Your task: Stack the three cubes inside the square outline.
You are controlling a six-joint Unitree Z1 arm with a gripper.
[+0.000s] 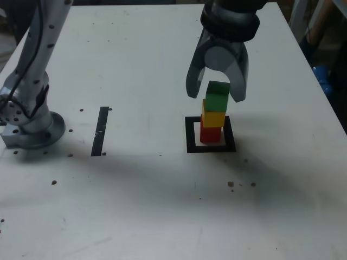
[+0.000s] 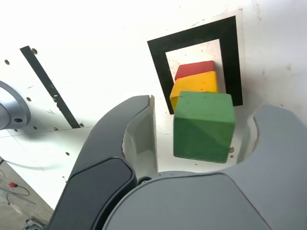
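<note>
Green cube [image 1: 217,95] between gripper [image 1: 216,93] jaws, seemingly untouched

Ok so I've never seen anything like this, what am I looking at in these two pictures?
It's a robot arm working at a white table. One picture comes from a camera standing off to the side, the other from a camera on the arm's wrist, looking down past its gripper. On the table, a red cube, a yellow cube and a green cube are stacked inside a black square outline. The gripper's jaws stand open around the green cube, holding nothing. A black strip lies nearby.
</note>
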